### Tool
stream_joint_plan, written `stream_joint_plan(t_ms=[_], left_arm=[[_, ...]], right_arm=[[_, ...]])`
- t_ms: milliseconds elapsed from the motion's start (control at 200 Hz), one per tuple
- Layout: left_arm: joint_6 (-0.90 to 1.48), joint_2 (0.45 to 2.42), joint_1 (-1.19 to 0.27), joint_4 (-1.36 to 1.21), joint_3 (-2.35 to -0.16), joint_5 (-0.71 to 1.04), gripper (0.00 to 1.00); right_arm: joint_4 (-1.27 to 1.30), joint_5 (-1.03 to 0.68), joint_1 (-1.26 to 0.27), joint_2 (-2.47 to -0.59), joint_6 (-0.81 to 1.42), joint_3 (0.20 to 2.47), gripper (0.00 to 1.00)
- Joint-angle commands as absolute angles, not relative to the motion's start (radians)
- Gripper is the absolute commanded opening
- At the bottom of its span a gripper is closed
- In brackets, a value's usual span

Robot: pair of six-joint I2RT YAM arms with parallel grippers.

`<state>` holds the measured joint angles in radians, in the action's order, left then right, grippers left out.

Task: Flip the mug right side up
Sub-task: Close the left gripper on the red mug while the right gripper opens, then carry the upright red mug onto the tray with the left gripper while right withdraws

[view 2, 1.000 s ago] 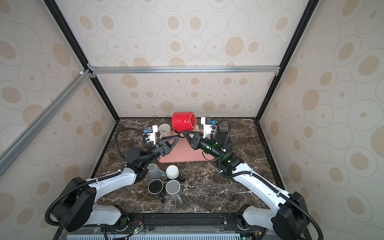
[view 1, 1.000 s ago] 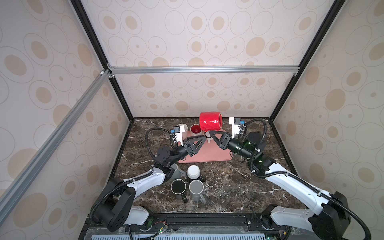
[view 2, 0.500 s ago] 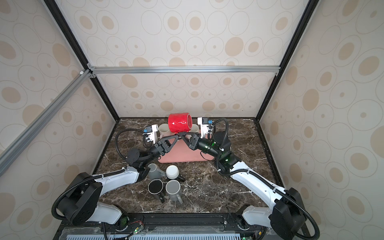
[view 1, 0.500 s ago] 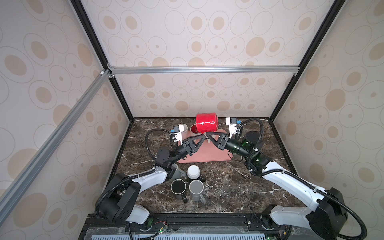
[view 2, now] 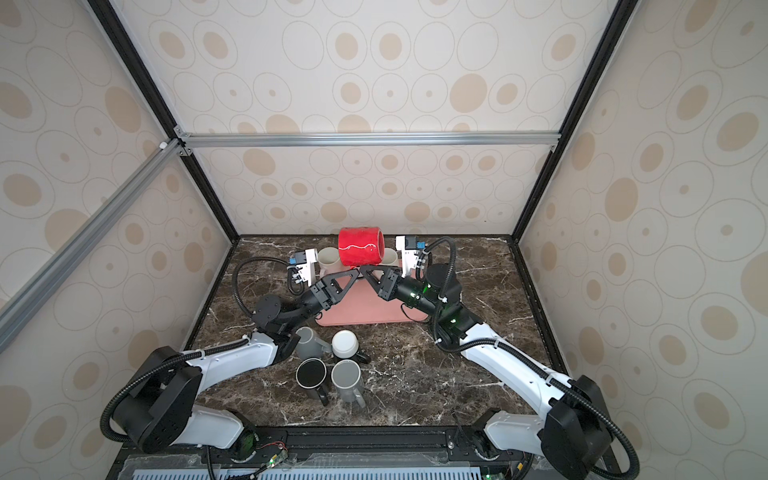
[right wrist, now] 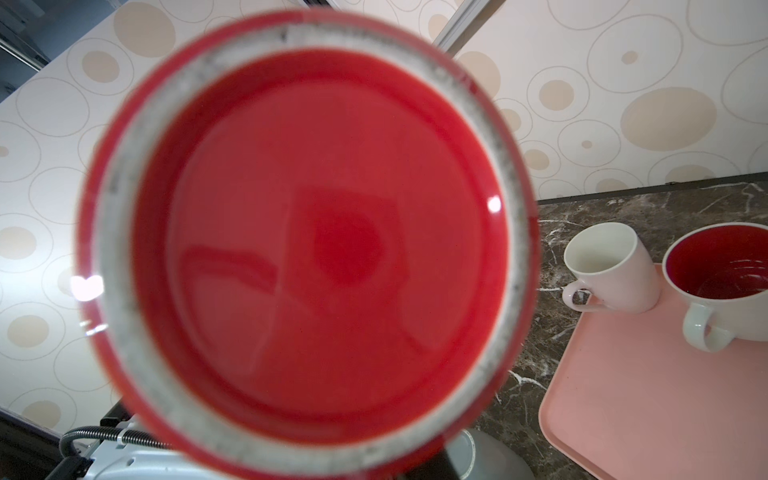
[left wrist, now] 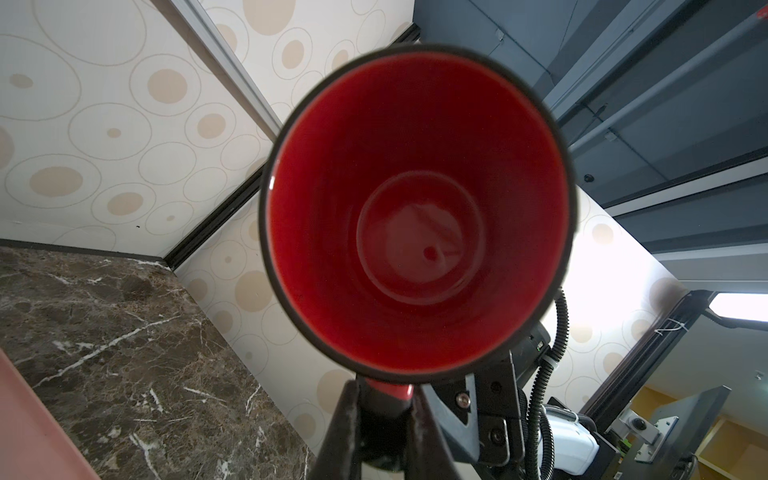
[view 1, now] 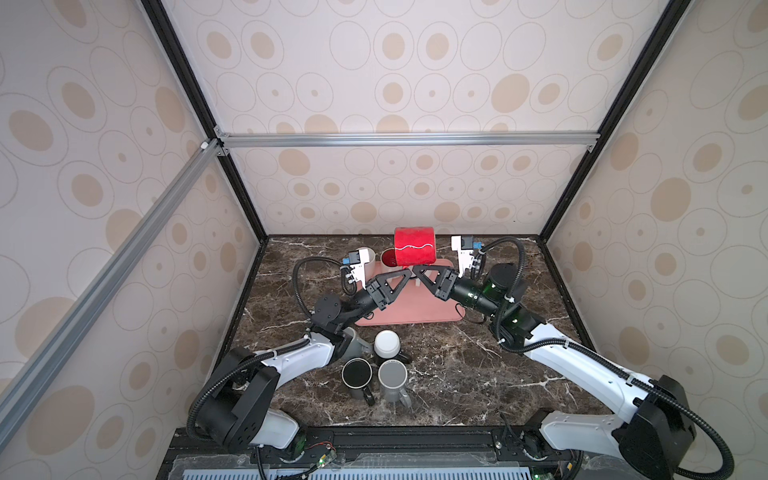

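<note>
The red mug (view 1: pixel 414 246) hangs on its side above the pink tray (view 1: pixel 415 318), its handle clamped in the left end effector (left wrist: pixel 384 399). The right end effector (view 1: pixel 419 272) sits just beside it under the mug, and I cannot tell whether it grips. A cream mug (right wrist: pixel 611 266) stands upright on the tray behind.

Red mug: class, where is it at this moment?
In both top views the red mug hangs sideways above the far end of the pink tray, handle pinched by the left gripper, the right gripper close beside.
</note>
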<state>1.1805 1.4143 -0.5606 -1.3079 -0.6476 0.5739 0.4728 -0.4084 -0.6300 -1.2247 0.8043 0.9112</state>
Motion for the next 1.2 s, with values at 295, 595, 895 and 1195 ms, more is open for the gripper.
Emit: stream_joint_plan(t_ms=[295,595,895,1195], left_arm=[[0.881,1.295,-0.598,-0.781,-0.816,0.407,0.0],[0.7,1.415,-0.696,-0.401,-1.058,0.225,0.0],[0.635,1.672,-0.789,-0.133,-1.368,-0.009,0.0],[0.617,1.946,-0.818,0.022,-1.664,-0.14,0.0]], right_arm=[[0.207,-0.083,-0.641,-0.957,0.628,0.839,0.53],[-0.206,0.306,-0.641,-0.808,0.571,0.86,0.54],[-0.38,0.531,-0.641,-0.66,0.601,0.815,0.54],[-0.467,0.589,-0.641,-0.556,0.595,0.787,0.53]])
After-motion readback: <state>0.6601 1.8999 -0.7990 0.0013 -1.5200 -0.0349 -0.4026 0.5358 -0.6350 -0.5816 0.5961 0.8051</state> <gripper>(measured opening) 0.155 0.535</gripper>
